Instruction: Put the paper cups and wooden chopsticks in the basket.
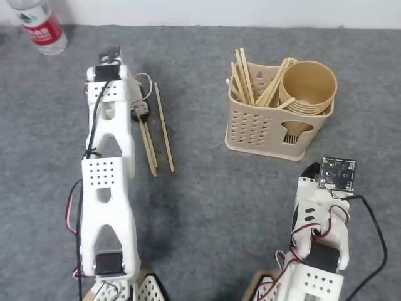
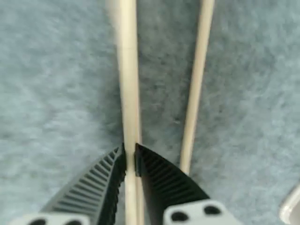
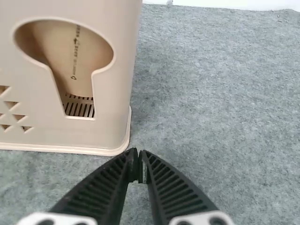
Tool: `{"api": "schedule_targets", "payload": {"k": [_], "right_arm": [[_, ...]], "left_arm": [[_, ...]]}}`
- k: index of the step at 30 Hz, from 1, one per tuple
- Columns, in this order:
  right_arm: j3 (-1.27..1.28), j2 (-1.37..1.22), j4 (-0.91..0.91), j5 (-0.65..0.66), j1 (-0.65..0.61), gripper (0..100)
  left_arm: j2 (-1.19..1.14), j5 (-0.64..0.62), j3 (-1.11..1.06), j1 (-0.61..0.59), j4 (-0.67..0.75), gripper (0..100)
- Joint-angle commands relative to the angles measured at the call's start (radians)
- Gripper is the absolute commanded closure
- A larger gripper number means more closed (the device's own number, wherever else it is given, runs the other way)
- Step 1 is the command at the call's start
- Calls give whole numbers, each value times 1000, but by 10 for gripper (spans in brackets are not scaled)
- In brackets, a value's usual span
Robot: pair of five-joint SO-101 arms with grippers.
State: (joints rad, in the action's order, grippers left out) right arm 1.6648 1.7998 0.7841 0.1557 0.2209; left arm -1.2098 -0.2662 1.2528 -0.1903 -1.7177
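Far left: a plastic bottle (image 1: 39,25) is noted on the grey carpet (image 1: 207,200), apart from the work.

Left of centre: the left gripper (image 2: 130,154) is seen down at carpet level. Its jaws are closed to a narrow slit on the gripped chopsticks (image 2: 127,70), apparently two sticks lying tight together. They are pinched near mid-length, with a good length running toward both the far and the near side. Whether they are lifted off the carpet cannot be told. Just to their right a loose chopstick (image 2: 197,84) is lying flat, untouched.

Handling, as judged: the sticks are light, stiff and smooth. Held this near the middle, they may be expected to droop little. A grip nearer one end would be less steady. The slim round section may roll between the ribbed pads.

Right of centre: the basket (image 1: 263,135) is standing upright. Several stored chopsticks (image 1: 244,75) are leaning in its left compartment, and stacked paper cups (image 1: 308,84) are seated in its right one.

Near right: the right gripper (image 3: 139,161) is found closed with nothing in it, low over the carpet just on the near side of the basket.
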Motion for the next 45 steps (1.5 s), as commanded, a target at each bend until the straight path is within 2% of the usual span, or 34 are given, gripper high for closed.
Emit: {"api": "schedule_targets", "payload": {"k": [1, 4, 14, 25, 28, 31, 35, 40, 45], "right_arm": [[14, 10, -19, 17, -7, 990], [14, 10, -19, 17, -8, 990], [14, 10, -18, 17, -22, 990], [14, 10, -18, 17, -21, 990], [14, 10, -15, 17, -21, 990], [14, 10, -15, 17, -21, 990], [14, 10, -15, 17, -21, 990], [14, 10, -15, 17, -21, 990], [14, 10, -15, 17, -21, 990]], "left_arm": [[81, 57, 39, -11, -40, 988], [155, 74, 25, 11, -41, 988], [425, 77, -209, 133, -41, 988], [802, 69, -243, 281, -40, 988], [933, 18, -292, 334, -40, 988], [1089, -37, -424, 374, -40, 988], [1283, -41, -630, 387, -2, 988], [1491, -43, -909, 400, 149, 988], [1760, -43, -1193, 532, 331, 988]]}}
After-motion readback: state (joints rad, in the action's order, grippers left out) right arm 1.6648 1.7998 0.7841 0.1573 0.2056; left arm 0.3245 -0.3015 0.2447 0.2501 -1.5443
